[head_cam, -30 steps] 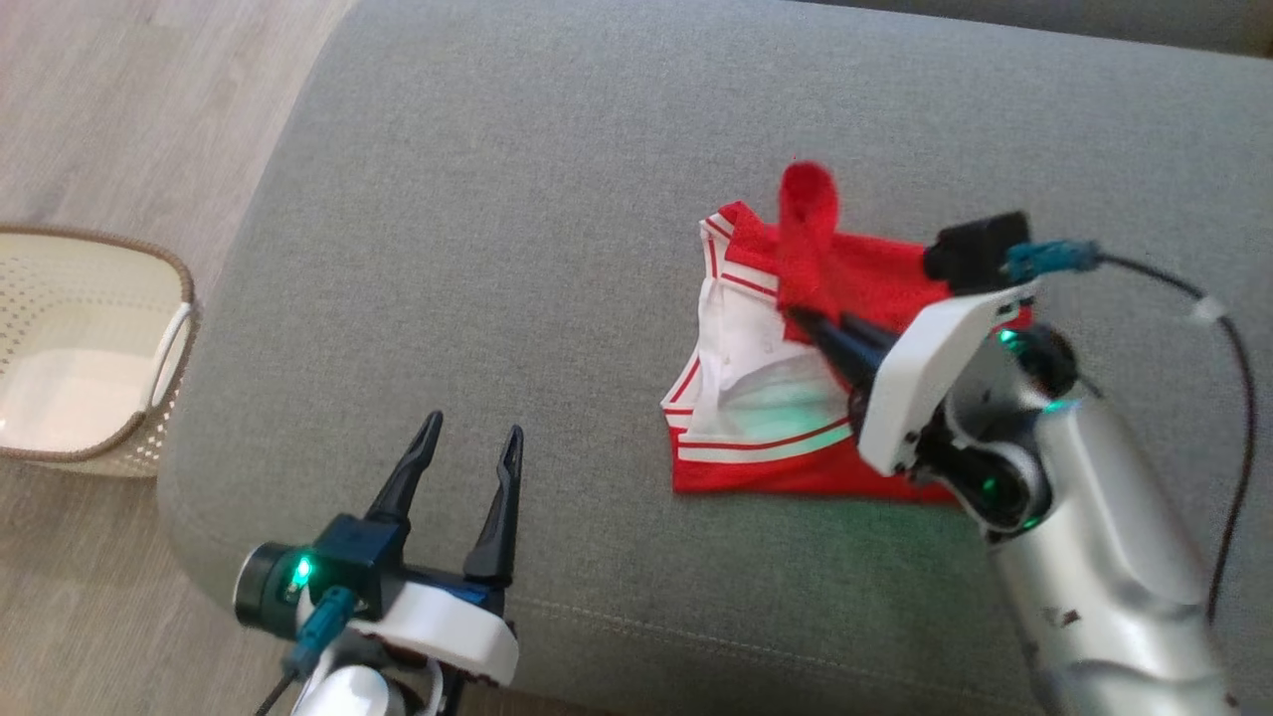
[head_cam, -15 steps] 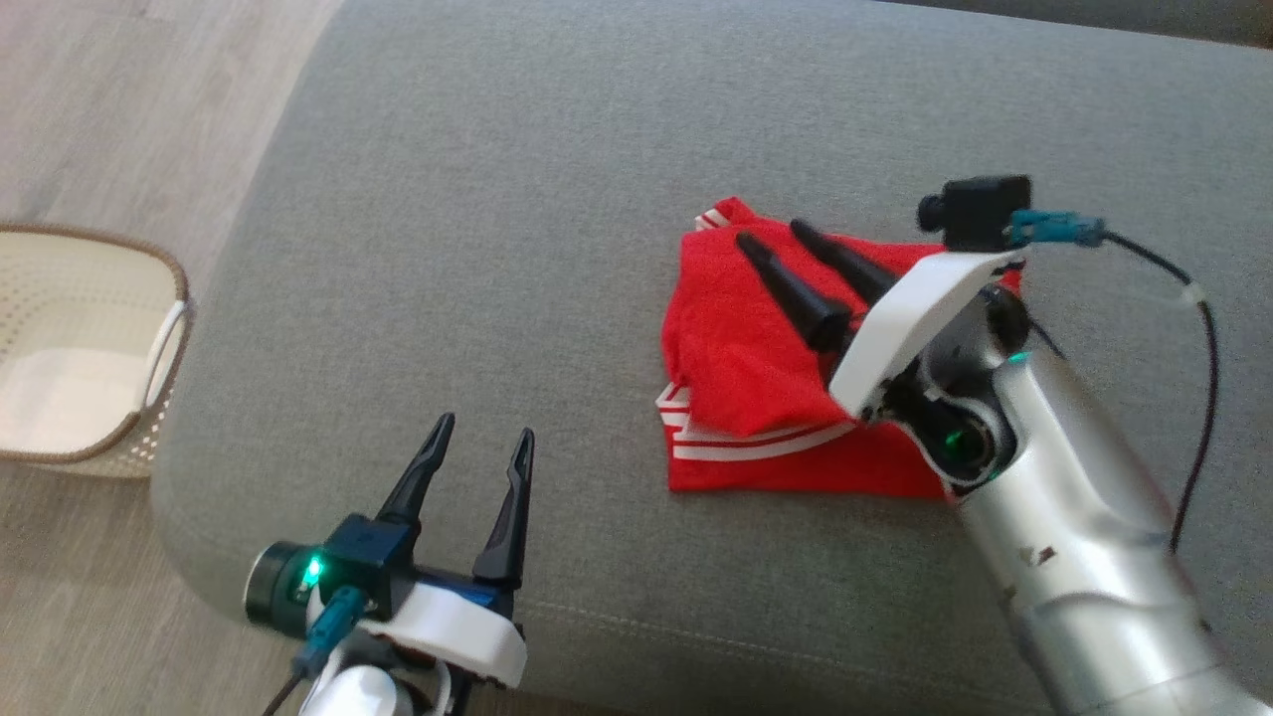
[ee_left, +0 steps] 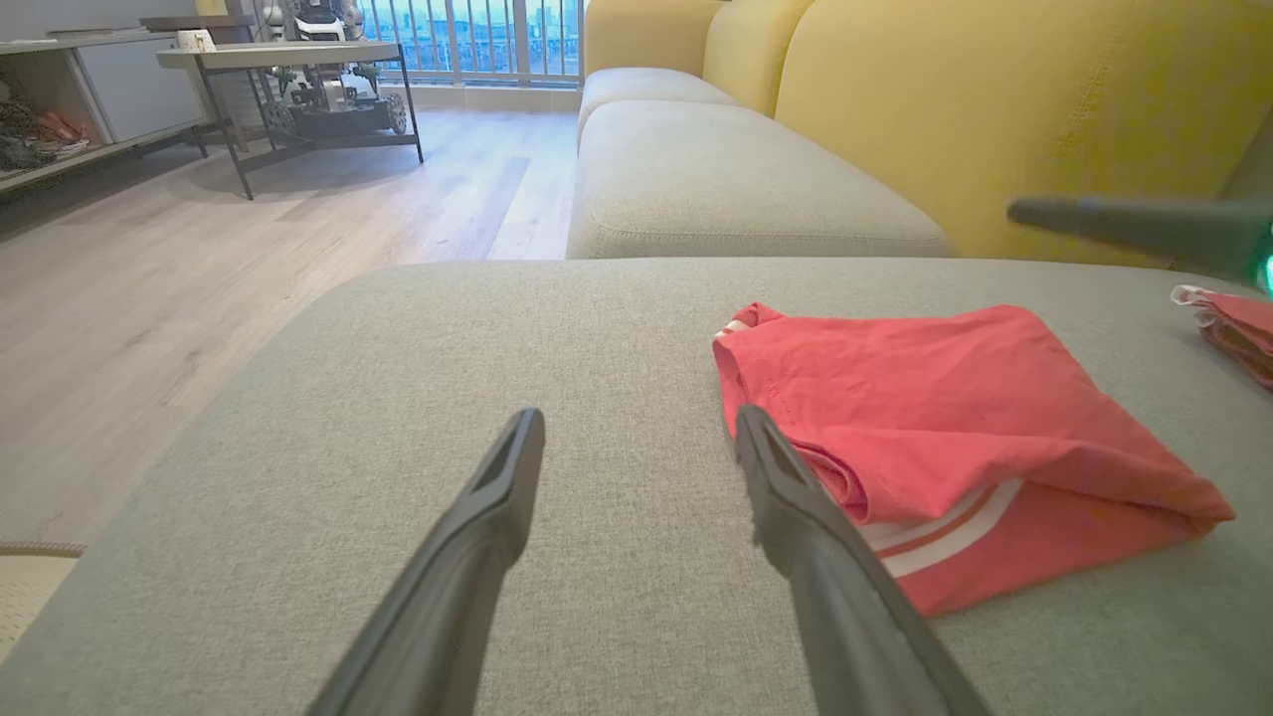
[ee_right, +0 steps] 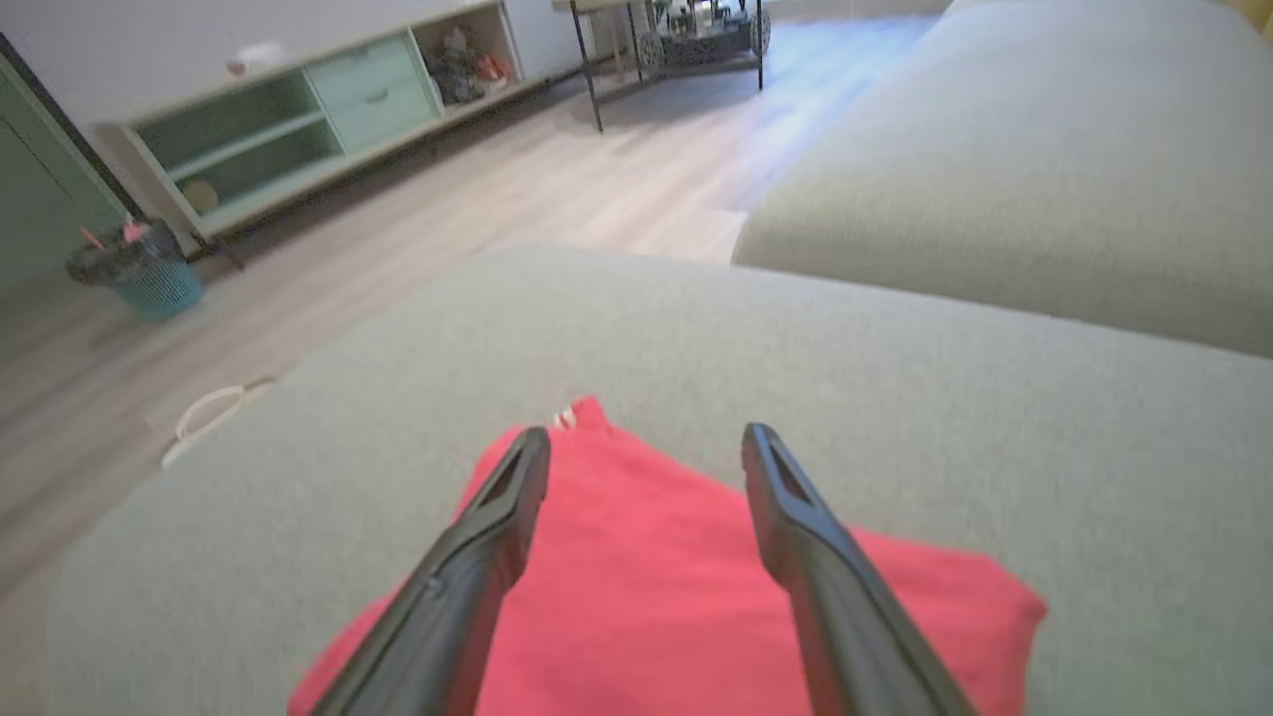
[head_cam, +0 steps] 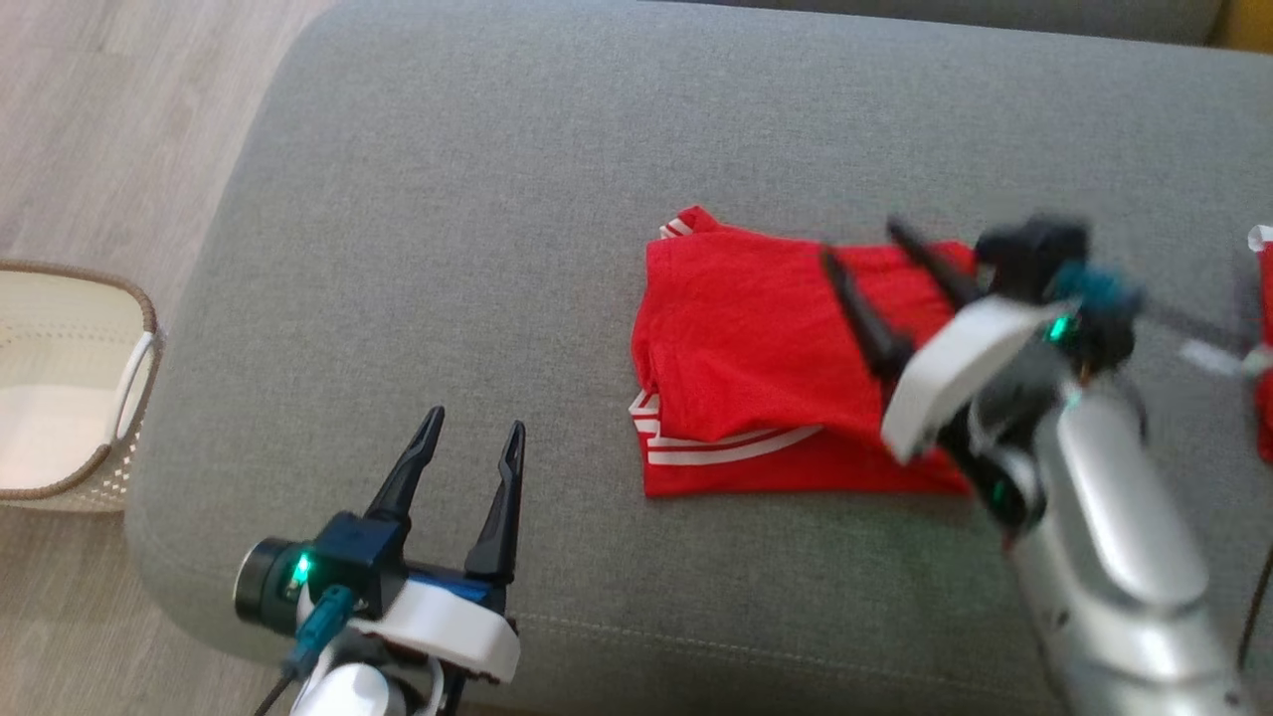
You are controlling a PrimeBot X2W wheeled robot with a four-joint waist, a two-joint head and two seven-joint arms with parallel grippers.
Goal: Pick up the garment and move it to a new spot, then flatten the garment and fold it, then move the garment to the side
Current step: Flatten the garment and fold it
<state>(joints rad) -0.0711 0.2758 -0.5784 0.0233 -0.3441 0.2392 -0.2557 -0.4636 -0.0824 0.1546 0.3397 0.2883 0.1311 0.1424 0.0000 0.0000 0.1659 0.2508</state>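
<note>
The garment (head_cam: 746, 348) is red with white stripes and lies folded in a flat square on the grey sofa seat (head_cam: 497, 199). My right gripper (head_cam: 860, 244) hovers open over the fold's right side, nothing between its fingers. In the right wrist view the garment (ee_right: 646, 567) spreads below the right gripper (ee_right: 646, 443). My left gripper (head_cam: 472, 428) stands open near the seat's front edge, apart from the cloth. The left wrist view has the garment (ee_left: 955, 418) just right of the left gripper (ee_left: 636, 418).
A cream woven basket (head_cam: 60, 388) stands on the wood floor at the left. Another red cloth (head_cam: 1263, 348) lies at the right edge of the seat. A yellow sofa back (ee_left: 995, 109) rises behind. A low shelf unit (ee_right: 298, 129) and a table stand across the room.
My right gripper let go of the red flap it held up; the flap now lies over the white part. The gripper drew back to the right, open. The camera shifted slightly.
</note>
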